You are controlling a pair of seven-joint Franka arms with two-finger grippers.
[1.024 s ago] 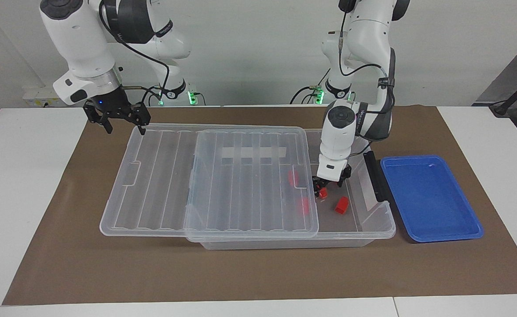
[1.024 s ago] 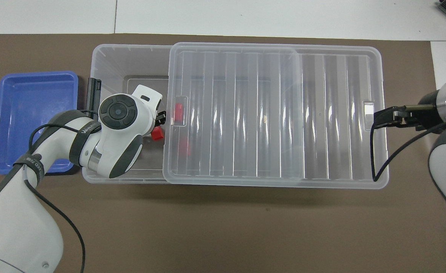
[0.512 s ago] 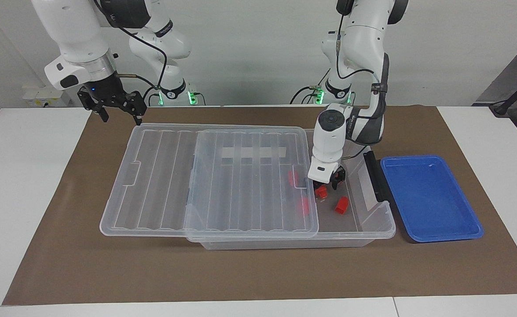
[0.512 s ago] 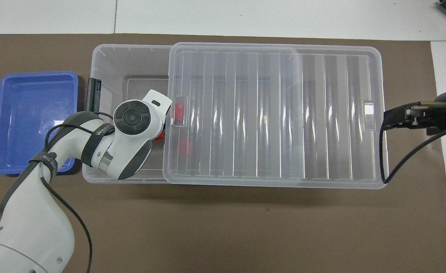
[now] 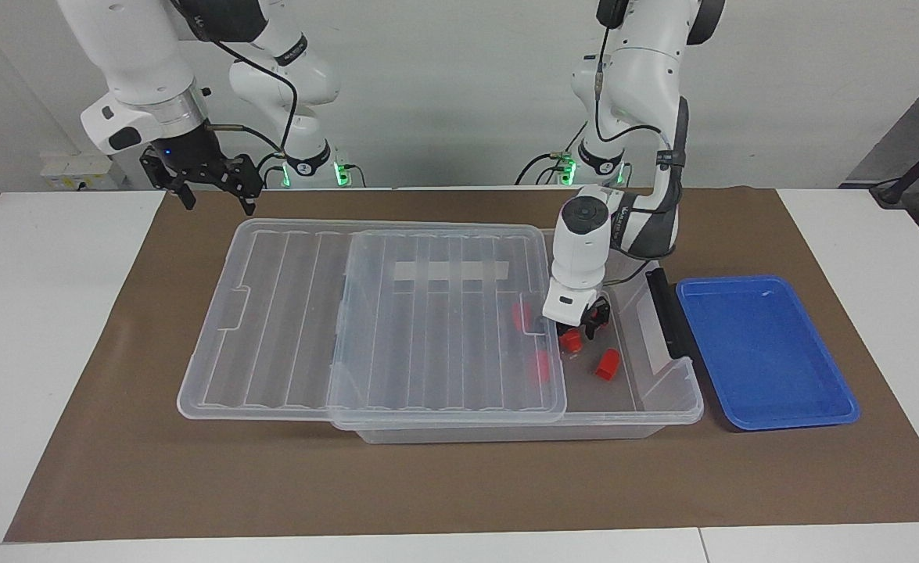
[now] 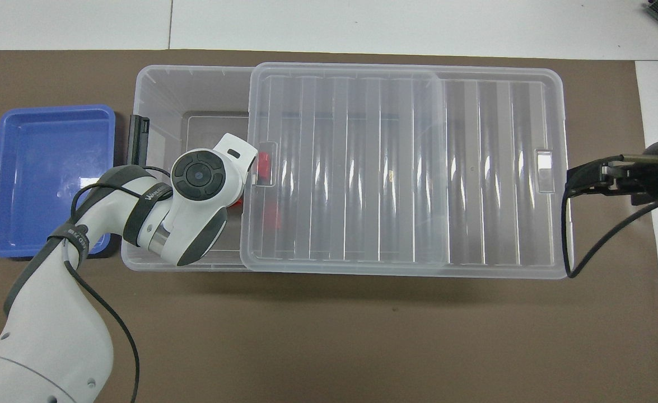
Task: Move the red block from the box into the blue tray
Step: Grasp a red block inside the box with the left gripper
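Note:
The clear box [image 5: 662,410] [image 6: 155,89] lies with its ribbed lid [image 5: 428,328] [image 6: 407,168] slid toward the right arm's end, so the end by the blue tray [image 5: 764,352] [image 6: 43,168] is uncovered. My left gripper [image 5: 578,332] is down inside that uncovered end, right at a red block [image 5: 571,341]. In the overhead view the wrist hides it. A second red block [image 5: 607,363] lies loose beside it. Two more [image 5: 522,315] [image 5: 539,366] show through the lid. My right gripper [image 5: 218,199] [image 6: 570,180] hangs open and holds nothing, just off the lid's end.
A black clip handle [image 5: 666,313] [image 6: 137,137] stands on the box's end wall, between the box and the blue tray. The lid's edge runs close beside the left gripper. Brown paper [image 5: 459,485] covers the table under everything.
The left gripper moved a little toward the lid's edge and settled at the red block. The right gripper rose and pulled away from the lid's end.

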